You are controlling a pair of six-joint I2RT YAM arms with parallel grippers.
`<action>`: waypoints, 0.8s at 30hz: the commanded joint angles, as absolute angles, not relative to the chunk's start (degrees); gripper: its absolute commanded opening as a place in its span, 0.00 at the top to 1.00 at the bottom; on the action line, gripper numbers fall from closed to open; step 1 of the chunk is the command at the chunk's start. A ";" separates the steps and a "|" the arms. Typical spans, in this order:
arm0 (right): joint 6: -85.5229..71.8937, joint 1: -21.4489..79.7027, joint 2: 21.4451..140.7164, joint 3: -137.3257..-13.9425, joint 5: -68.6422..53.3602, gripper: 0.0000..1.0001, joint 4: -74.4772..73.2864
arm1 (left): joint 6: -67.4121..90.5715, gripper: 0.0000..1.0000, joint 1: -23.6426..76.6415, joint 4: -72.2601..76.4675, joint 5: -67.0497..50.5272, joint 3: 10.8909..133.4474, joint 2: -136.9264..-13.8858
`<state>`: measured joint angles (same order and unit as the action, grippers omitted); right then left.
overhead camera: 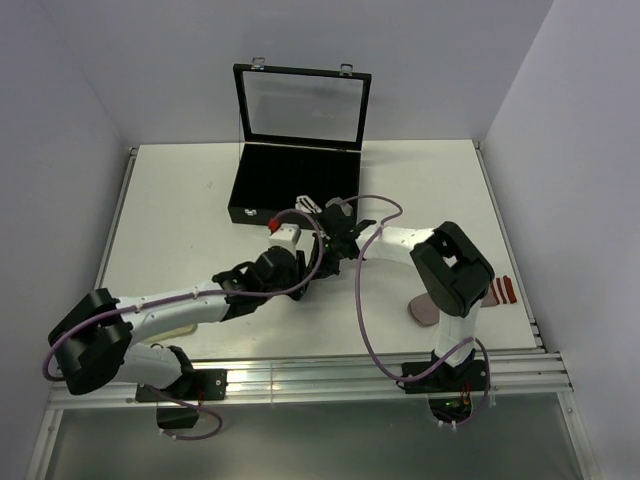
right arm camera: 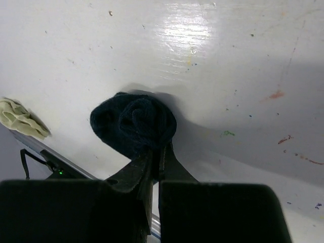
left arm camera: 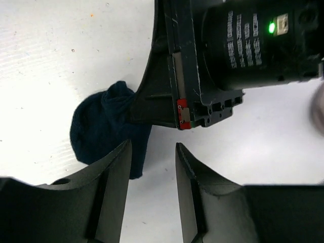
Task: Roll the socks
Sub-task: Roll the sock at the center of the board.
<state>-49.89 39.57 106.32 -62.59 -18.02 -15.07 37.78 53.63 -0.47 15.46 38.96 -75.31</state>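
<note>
A navy sock [right arm camera: 134,124], rolled into a ball, hangs just above the white table. My right gripper [right arm camera: 157,152] is shut on its near edge. In the left wrist view the same navy sock [left arm camera: 104,129] sits left of the right gripper's black body [left arm camera: 202,66]. My left gripper [left arm camera: 152,152] is open, with bare table between its fingers and the sock just past its left fingertip. From above, both grippers meet near the table's middle, in front of the case, and they hide the navy sock. A greyish sock [overhead camera: 428,310] with a dark striped cuff [overhead camera: 505,291] lies at the right.
An open black case [overhead camera: 290,195] stands at the back centre with its lid upright. A pale crumpled sock [right arm camera: 17,119] lies near the front rail; from above it shows as a pale sock [overhead camera: 176,330] under the left arm. Purple cables loop around both arms.
</note>
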 commanded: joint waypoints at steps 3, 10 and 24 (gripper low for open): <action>-49.04 40.08 107.75 -64.86 -16.44 1.00 -19.07 | 33.49 0.56 59.06 -2.02 26.27 42.10 -80.23; -49.13 40.17 107.93 -64.86 -16.70 1.00 -18.90 | 32.78 0.58 63.63 -1.32 30.23 43.15 -86.65; -48.34 40.17 108.19 -63.72 -19.77 1.00 -17.05 | 38.58 0.63 64.16 -5.62 36.21 41.84 -93.95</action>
